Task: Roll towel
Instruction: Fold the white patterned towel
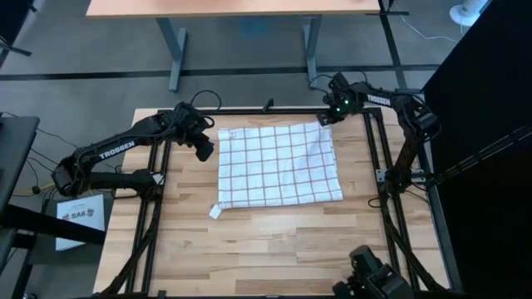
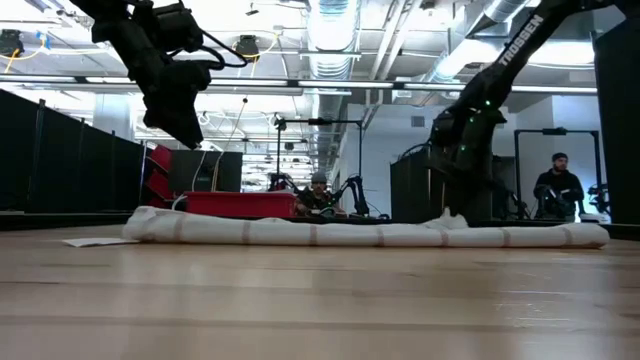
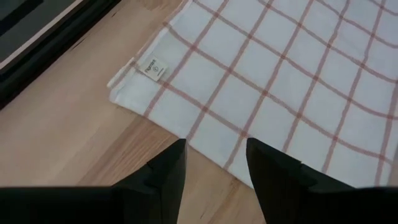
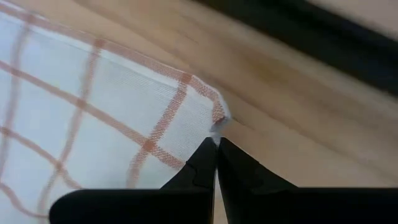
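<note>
The white towel (image 1: 278,164) with reddish-brown check lines lies spread flat on the wooden table, and a small white tag (image 1: 215,211) sticks out at its near left corner. My left gripper (image 1: 204,151) is open and empty. It hangs above the table just off the towel's left edge (image 3: 205,149), near the far left corner, and it shows raised in the low view (image 2: 185,125). My right gripper (image 4: 216,142) is shut at the towel's far right corner (image 1: 326,124), down at table level. My right gripper pinches the very tip of the towel's far right corner (image 4: 218,122) between its two fingertips. The fingers slant down from the far right side. The corner tip curls up slightly at the fingers, and the rest of the towel lies flat on the table.
Black frame rails (image 1: 376,158) run along the table's left, right and far sides. Bare wood (image 1: 274,249) lies in front of the towel. A person (image 2: 556,185) stands in the room behind the table.
</note>
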You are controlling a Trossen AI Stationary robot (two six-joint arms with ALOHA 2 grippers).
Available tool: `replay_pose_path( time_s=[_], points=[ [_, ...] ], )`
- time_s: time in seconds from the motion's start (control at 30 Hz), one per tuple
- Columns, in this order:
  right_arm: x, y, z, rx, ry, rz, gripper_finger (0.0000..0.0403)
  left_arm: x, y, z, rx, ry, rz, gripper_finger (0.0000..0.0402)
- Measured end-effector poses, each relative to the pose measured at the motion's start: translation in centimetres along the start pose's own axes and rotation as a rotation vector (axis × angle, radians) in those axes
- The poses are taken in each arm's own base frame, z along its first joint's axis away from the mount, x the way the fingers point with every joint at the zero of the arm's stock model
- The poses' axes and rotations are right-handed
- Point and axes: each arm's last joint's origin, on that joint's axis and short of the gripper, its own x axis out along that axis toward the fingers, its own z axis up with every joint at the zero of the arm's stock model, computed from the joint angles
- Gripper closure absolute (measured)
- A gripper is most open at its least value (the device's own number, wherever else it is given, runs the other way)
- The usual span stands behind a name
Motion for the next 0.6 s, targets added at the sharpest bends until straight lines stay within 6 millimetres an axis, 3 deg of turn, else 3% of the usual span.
replay_pose_path(
  time_s=[0.17, 0.47, 0.6],
  points=[
    [-0.5, 0.0, 0.0, -0.034, -0.01, -0.023, 0.0403, 0.0, 0.0, 0.0, 0.007, -0.003, 0.0, 0.0249],
    [-5.7, 1.2, 0.5, -0.126, -0.169, -0.026, 0.0402, 0.0, 0.0, 0.0, 0.014, -0.003, 0.0, 0.0249],
    [-5.4, 0.4, 0.2, -0.097, -0.114, -0.054, 0.0382, 0.0, 0.0, 0.0, 0.013, -0.002, 0.0, 0.0249]
  ],
)
